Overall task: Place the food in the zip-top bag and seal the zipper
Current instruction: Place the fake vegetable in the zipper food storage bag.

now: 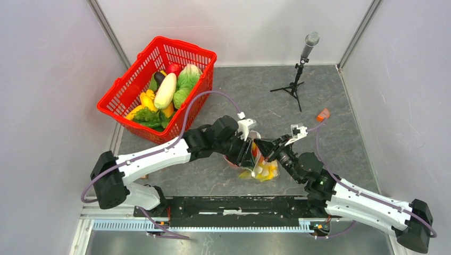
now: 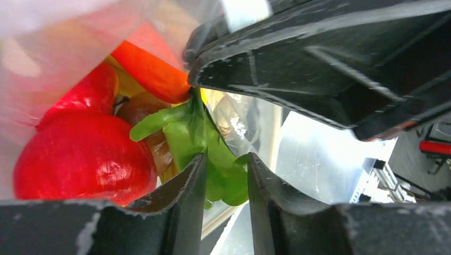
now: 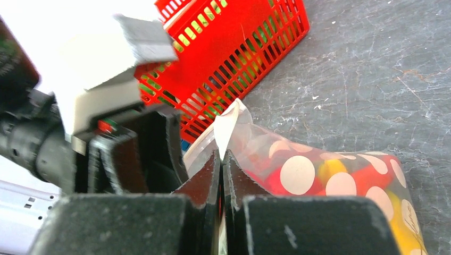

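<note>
Jaws of right gripper [image 3: 222,159] pressed together on top edge of zip-top bag [image 3: 319,175], likely holding the mouth up. At that mouth left gripper [image 2: 226,159] jaws are closed on a green piece, food [image 2: 85,159] inside just beyond. Beyond bag, red basket [image 1: 186,45] holds more produce.

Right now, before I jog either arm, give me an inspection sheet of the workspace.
Surface: grey, scuffed table.
Job's things: dotted bag mid-table, mouth open, holding red, yellow and green food; more food in the basket.
Clutter: red basket far left; mic stand far right; small orange item right of it.
Tools: left tool at the bag's mouth, closed on a green piece; right tool shut on the bag's edge.
Cables: left cable and right cable arc over their arms; no snag seen.
Surroundings: white walls.
</note>
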Tool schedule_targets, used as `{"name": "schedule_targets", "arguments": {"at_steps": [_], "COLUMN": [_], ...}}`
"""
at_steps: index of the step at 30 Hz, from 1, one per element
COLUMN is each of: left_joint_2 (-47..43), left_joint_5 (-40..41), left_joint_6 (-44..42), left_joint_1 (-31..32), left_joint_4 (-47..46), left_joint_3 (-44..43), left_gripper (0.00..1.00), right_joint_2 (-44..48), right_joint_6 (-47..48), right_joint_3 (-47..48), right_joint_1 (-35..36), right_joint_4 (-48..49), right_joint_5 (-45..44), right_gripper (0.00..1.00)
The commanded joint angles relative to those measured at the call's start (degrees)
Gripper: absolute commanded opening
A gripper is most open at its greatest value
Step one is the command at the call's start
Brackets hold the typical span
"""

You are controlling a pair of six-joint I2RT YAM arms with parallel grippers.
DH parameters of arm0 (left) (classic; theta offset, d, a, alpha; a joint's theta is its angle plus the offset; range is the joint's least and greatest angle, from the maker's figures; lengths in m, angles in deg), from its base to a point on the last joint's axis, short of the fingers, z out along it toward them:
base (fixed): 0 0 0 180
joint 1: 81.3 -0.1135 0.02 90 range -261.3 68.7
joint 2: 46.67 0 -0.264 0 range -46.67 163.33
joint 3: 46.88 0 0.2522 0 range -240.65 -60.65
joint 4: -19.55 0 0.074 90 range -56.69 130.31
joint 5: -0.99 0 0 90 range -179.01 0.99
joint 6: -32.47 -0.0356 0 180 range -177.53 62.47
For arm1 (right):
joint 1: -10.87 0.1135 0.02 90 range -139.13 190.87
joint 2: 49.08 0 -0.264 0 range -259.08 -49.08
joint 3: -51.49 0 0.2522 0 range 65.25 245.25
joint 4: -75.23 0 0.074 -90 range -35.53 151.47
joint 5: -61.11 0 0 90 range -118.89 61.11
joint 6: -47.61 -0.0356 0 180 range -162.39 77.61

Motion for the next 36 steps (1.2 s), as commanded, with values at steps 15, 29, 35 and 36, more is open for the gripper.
{"name": "schedule_targets", "arguments": {"at_steps": [15, 29, 35, 36], "left_joint_2": [-3.3, -13.2, -17.3, -18.1], "left_joint_5": [4.6, 22.3, 28.6, 29.4], "left_joint_6": [-0.7, -6.3, -7.4, -7.6], "left_joint_1": [1.0, 0.0, -1.4, -1.7], "left_joint_4": [-2.5, 8.1, 11.3, 11.4], "left_joint_3": [7.4, -1.0, -1.0, -0.9], "left_gripper": [0.39, 0.71, 0.81, 0.82], "right_joint_2": [-1.3, -2.0, -3.0, -3.3], "right_joint_6": [1.6, 3.5, 4.4, 4.6], "right_joint_3": [2.4, 2.0, 1.8, 1.9], "right_joint_1": [-0.1, -0.1, -0.1, -0.1], "right_joint_4": [2.1, 5.1, 6.9, 6.9], "right_joint_5": [-1.6, 3.1, 5.3, 5.7], "right_gripper": [0.05, 0.05, 0.05, 0.05]}}
